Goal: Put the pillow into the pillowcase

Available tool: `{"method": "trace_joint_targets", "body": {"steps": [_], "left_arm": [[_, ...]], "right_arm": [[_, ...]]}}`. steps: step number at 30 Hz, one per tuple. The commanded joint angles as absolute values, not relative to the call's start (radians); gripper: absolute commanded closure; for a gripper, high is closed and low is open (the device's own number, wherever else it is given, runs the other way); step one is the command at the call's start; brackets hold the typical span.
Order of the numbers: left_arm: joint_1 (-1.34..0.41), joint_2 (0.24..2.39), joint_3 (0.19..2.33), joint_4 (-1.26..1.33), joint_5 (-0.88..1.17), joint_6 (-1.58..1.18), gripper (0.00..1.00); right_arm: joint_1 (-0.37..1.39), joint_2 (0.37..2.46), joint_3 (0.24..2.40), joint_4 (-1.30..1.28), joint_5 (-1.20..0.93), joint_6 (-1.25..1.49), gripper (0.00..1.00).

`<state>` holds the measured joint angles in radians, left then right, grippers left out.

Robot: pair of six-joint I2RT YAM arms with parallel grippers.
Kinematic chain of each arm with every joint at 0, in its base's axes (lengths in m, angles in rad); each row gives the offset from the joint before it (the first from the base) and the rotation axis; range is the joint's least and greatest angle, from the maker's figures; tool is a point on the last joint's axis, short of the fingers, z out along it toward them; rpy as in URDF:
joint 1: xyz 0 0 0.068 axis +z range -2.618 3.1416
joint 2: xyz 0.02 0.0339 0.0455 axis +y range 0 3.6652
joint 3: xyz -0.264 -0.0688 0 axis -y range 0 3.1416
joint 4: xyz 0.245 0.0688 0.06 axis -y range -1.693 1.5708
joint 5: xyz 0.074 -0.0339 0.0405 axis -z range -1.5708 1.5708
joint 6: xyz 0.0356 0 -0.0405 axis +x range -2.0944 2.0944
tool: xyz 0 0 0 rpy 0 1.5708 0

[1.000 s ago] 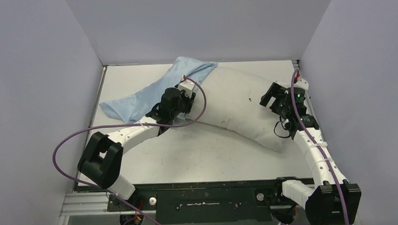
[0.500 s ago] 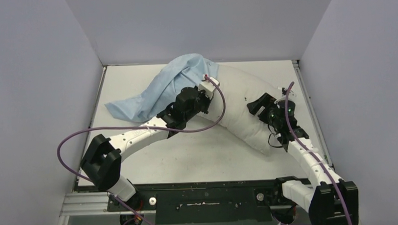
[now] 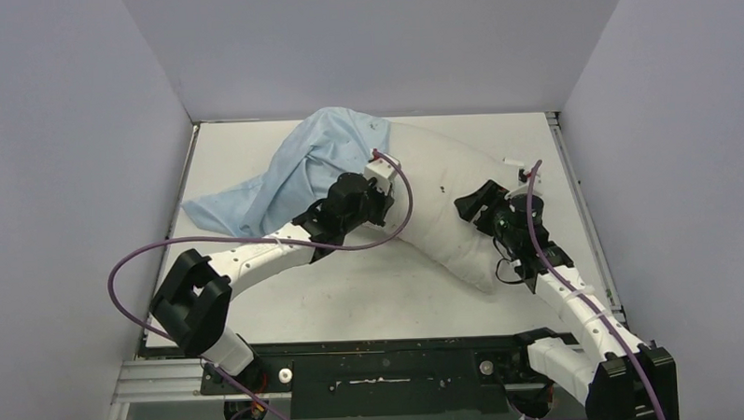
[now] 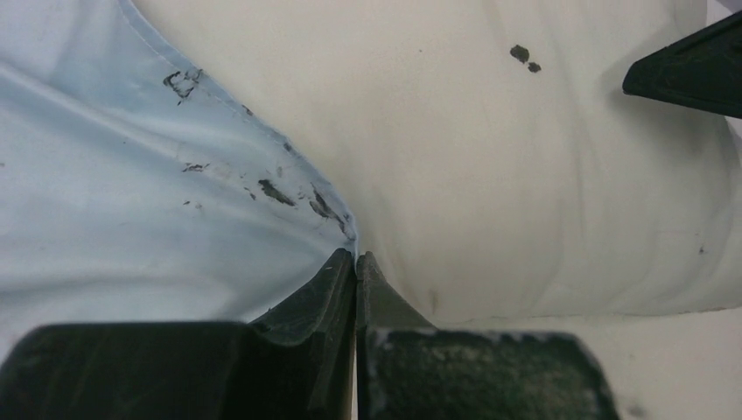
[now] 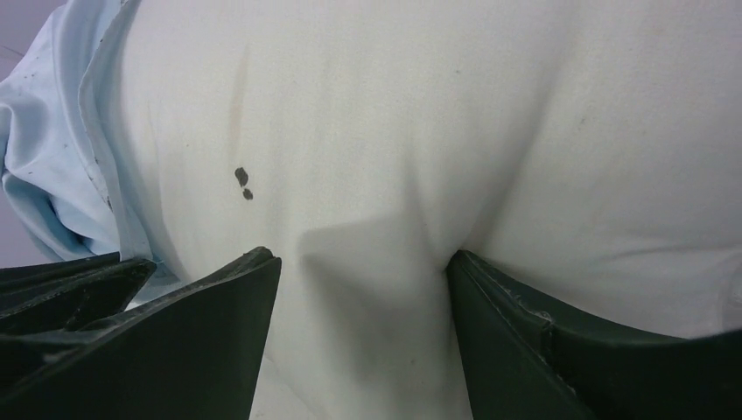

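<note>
Far end of the pillow (image 3: pixel 429 217) inside the pillowcase (image 3: pixel 292 171)
My left gripper (image 4: pixel 354 262) was pinched tight on the case hem; my right gripper (image 5: pixel 363 262), fingers spread, pressed into the pillow. The pillow lay diagonally, its near-right end bare beside my right arm, with bare table (image 3: pixel 371 294) toward the front.

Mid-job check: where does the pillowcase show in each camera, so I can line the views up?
Top external: the pillowcase lies left of centre toward the back, over the pillow's far end.
Left wrist: it fills the left half, its hem running down to the left gripper.
Right wrist: a strip at the far left edge.
Shared landmark: the pair of dark specks on the pillow.
</note>
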<state>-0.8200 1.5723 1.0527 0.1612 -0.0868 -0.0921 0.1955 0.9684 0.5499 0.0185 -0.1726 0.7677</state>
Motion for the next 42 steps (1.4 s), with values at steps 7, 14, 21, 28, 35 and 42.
{"method": "trace_joint_targets", "body": {"steps": [7,14,21,28,35,42], "left_arm": [[-0.805,1.458,0.943,0.194,0.027,-0.171,1.00],[-0.846,1.372,0.879,0.215,0.025,-0.253,0.89],[-0.762,1.444,1.173,-0.146,-0.143,-0.169,0.59],[-0.721,1.575,1.318,-0.057,-0.323,-0.089,0.49],[-0.656,1.818,1.547,-0.095,-0.396,-0.074,0.45],[-0.615,1.980,1.668,-0.044,-0.349,-0.047,0.48]], "right_arm": [[0.216,0.974,0.513,0.099,-0.250,0.769,0.48],[0.228,0.992,0.528,0.072,-0.267,0.737,0.47],[0.212,0.909,0.620,-0.093,-0.152,0.652,0.24],[0.132,0.908,0.673,-0.116,-0.172,0.597,0.18],[0.080,0.974,0.721,-0.112,-0.242,0.541,0.13],[0.058,1.050,0.708,-0.092,-0.265,0.513,0.09]]}}
